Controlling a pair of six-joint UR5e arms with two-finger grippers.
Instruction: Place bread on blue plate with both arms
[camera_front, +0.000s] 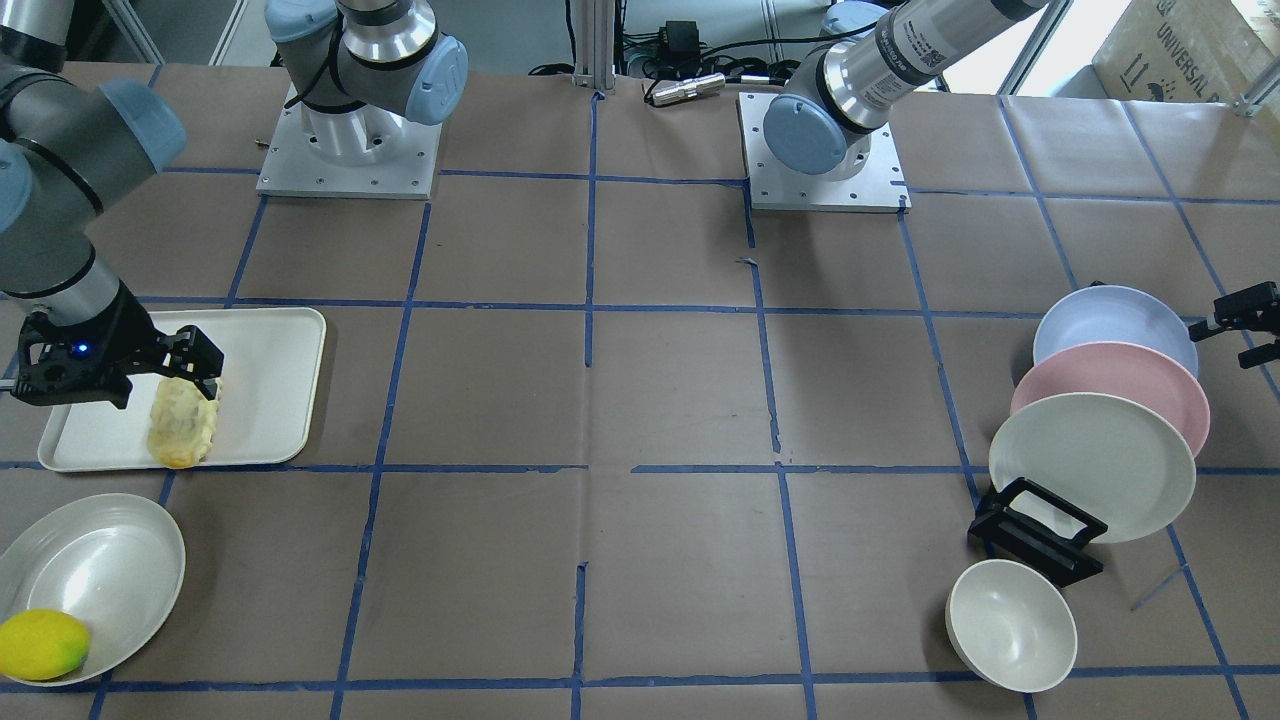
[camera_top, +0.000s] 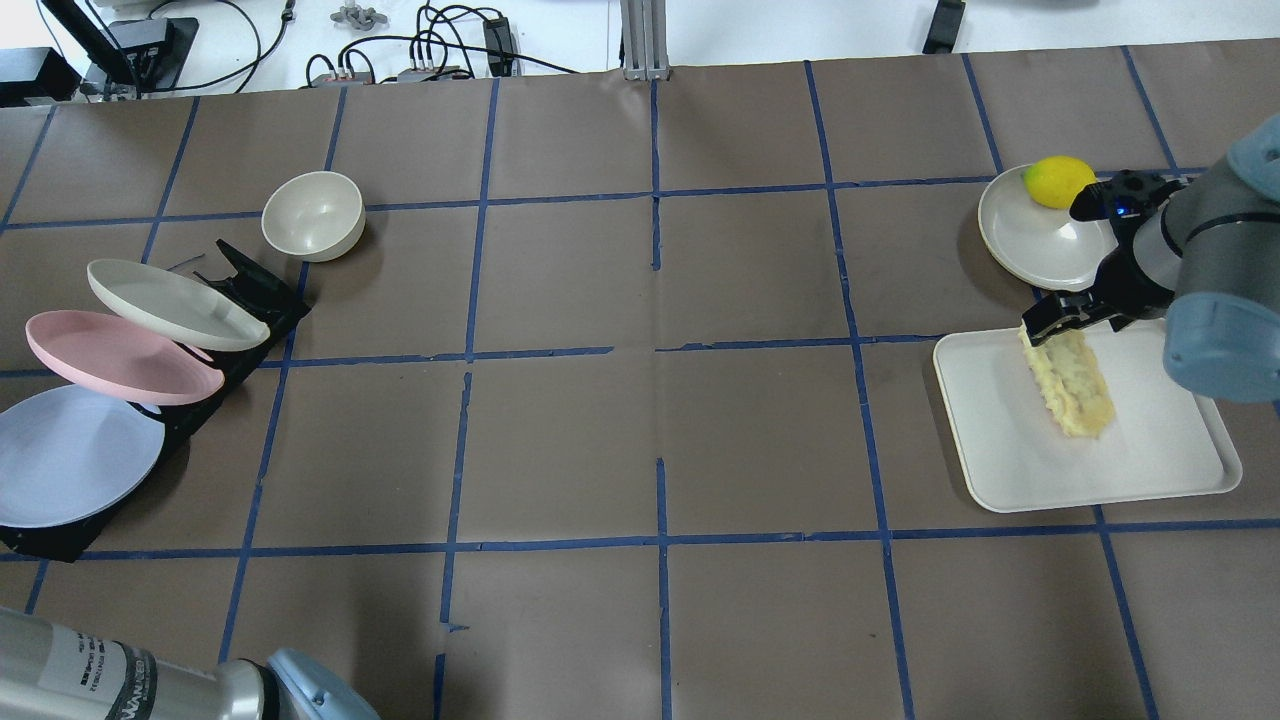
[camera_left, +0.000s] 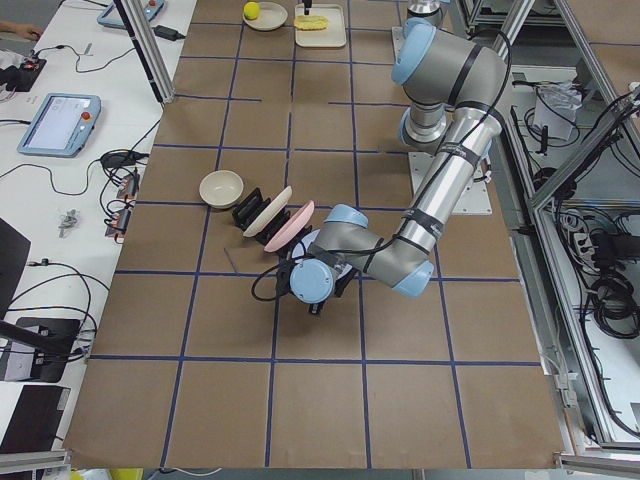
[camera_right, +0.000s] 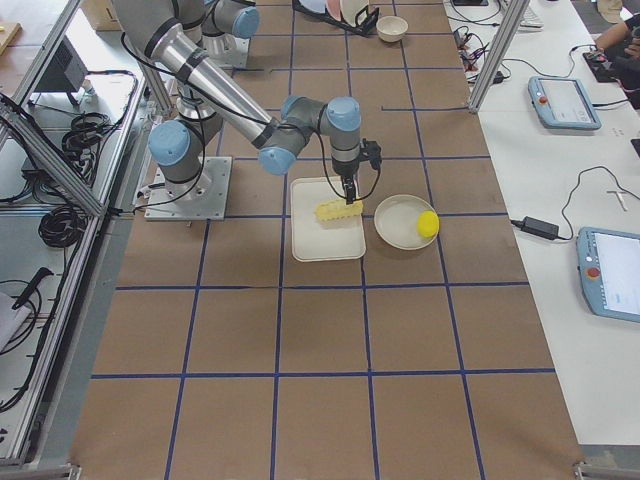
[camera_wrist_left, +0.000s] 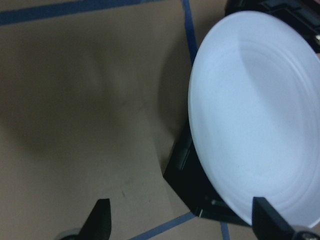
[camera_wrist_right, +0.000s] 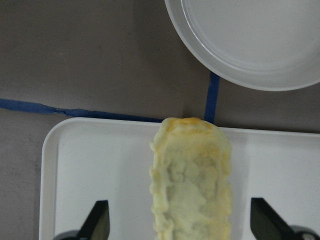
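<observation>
right tool (camera_wrist_right: 180, 220), released, straddles the bread (camera_wrist_right: 192, 170); i'd lower squarely and clench mid-loaf. left tool (camera_wrist_left: 182, 215), also released, hangs far from the bread.

Only one text can be read: the words "UNIVERSAL R…", cut off by the picture's edge, printed in dark letters on a cardboard box (camera_front: 1185, 50) standing beyond the desk's (camera_front: 680, 400) corner on the robot's side, at its left end. The left arm (camera_front: 880, 60) carries a white label (camera_front: 908, 45) with a square code and lines of fine print, too small to read. The same label's print in the overhead view cannot be made out either.
</observation>
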